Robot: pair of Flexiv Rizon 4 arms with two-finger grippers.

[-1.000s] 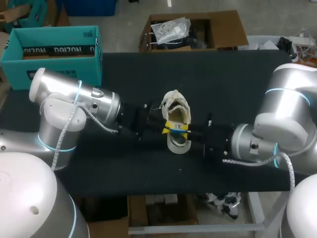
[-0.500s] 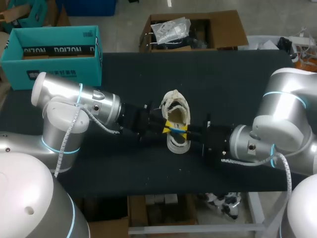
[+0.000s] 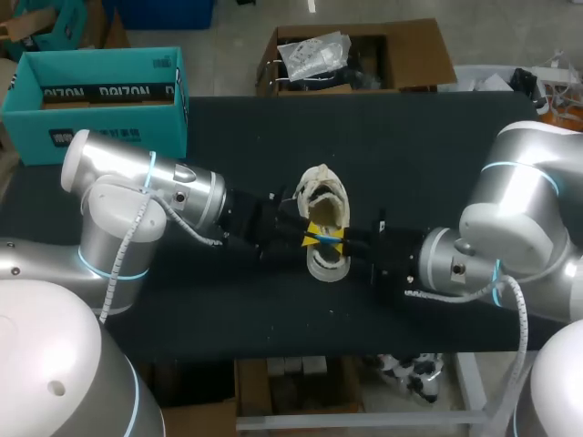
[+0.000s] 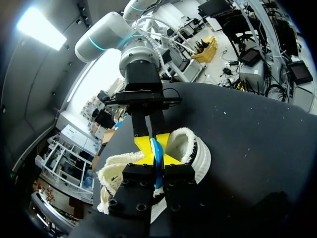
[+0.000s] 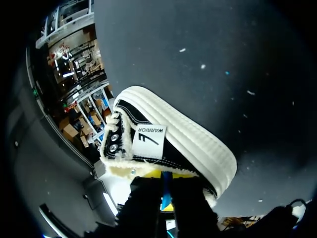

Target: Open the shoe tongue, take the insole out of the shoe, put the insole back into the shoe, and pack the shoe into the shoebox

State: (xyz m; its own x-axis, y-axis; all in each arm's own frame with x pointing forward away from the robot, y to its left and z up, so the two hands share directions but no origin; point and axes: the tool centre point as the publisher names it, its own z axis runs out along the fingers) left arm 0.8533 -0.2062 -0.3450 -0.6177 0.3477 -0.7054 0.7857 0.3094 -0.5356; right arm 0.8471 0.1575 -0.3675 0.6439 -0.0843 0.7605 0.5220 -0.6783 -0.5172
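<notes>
A shoe (image 3: pixel 325 202) with cream fleece lining and a white sole lies mid-table, toe pointing away. My left gripper (image 3: pixel 311 236) and right gripper (image 3: pixel 338 244) meet over its heel opening, yellow tips nearly touching. In the left wrist view my left gripper (image 4: pixel 156 157) is shut on a thin blue insole (image 4: pixel 157 148) standing edge-on above the shoe (image 4: pixel 192 148), with the right arm's fingers (image 4: pixel 147 124) facing it. In the right wrist view my right gripper (image 5: pixel 166 191) pinches the same blue insole (image 5: pixel 167 184) just behind the shoe's (image 5: pixel 188 144) collar. The open teal shoebox (image 3: pixel 100 109) stands at the back left.
The black table (image 3: pixel 419 155) is bare around the shoe. My left arm's thick elbow (image 3: pixel 118 200) sits in front of the shoebox, and my right arm's elbow (image 3: pixel 519 218) fills the right side.
Both arms' elbows have shifted slightly. The grippers, the insole and the shoe stay almost where they were.
</notes>
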